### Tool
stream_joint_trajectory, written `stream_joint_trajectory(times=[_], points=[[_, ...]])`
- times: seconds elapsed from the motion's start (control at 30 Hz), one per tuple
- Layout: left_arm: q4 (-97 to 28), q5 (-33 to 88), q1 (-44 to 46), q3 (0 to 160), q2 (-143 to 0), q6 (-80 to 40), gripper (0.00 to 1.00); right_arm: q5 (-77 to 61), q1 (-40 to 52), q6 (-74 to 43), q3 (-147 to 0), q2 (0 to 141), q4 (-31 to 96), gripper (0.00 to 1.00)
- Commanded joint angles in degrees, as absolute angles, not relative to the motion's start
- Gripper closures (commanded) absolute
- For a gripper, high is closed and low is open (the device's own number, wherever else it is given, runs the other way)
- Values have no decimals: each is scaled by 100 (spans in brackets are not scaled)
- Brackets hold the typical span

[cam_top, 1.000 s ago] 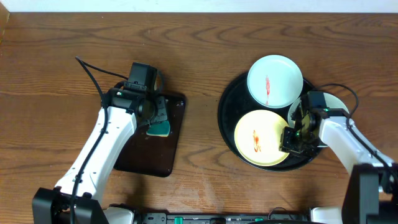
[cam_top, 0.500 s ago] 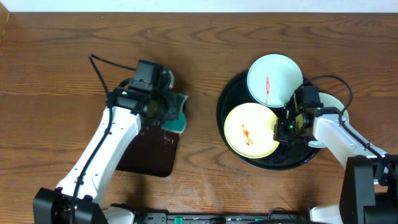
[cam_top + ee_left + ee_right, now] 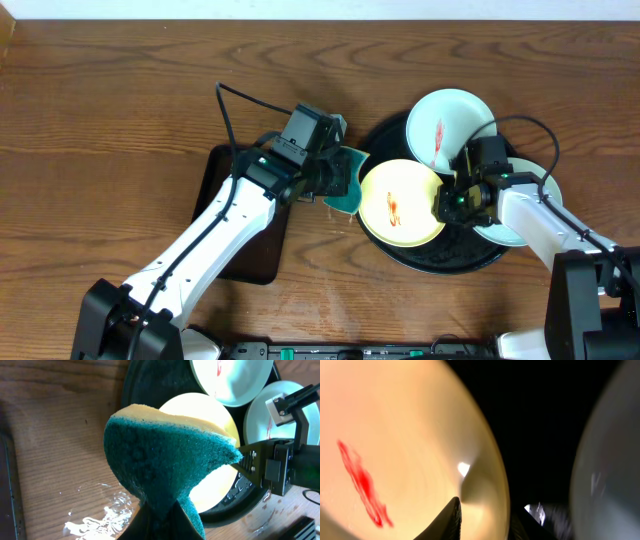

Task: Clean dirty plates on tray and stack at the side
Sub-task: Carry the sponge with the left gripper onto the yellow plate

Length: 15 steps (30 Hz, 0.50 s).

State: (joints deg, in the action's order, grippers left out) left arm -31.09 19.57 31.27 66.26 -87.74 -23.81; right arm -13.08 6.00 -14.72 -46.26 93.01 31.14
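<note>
Overhead: my left fingers (image 3: 327,180) are clamped on a teal & yellow sponge (image 3: 346,188), held at the left rim of the round black tray (image 3: 440,260). The yellow plate (image 3: 400,205) sits in the tray's left part w/ a red smear near its middle. My right fingers (image 3: 450,200) are at its right rim. The far white plate (image 3: 450,125), w/ a red streak, overhangs the tray's back rim. The right white plate (image 3: 533,186) is partly hidden under my right arm. A small dark tray (image 3: 240,245) lies on the table (image 3: 100,100) under my left arm.

Left wrist: the sponge (image 3: 165,460) fills the centre, teal side to the camera, pinched at the bottom between my fingers. Behind it are the yellow plate (image 3: 200,407) & both white plates. Wet patches (image 3: 100,515) shine on the wood.

Right wrist: close & blurry. My fingers (image 3: 452,515) sit either side of the yellow plate's (image 3: 395,425) rim, not clamped on it. The red smear (image 3: 362,482) is on the left, the black tray (image 3: 545,410) behind.
</note>
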Motion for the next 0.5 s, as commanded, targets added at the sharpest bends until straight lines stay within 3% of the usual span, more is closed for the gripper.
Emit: stream_joint_trajectory(times=[0.0,0.23,0.3,0.37,0.47], points=[[-3028,1997,3107,6770,-8722,-2567,92,-1247,497,-283,-4584,9336,2781,73],[-3028,1997,3129,6770,-8722,-2585,93,-1251,548,-14,-4584,9395,2108,76],[-3026,1997,3148,6770,-8722,-2585,93,-1326,593,-16,-4584,9476,2104,80],[-3004,1994,3183,6770,-8724,-2585,93,-1448,604,-119,-4584,9577,2191,94],[-2943,1994,3256,6768,-8724,-2585,93,-1441,604,-655,-4584,9666,2416,99]])
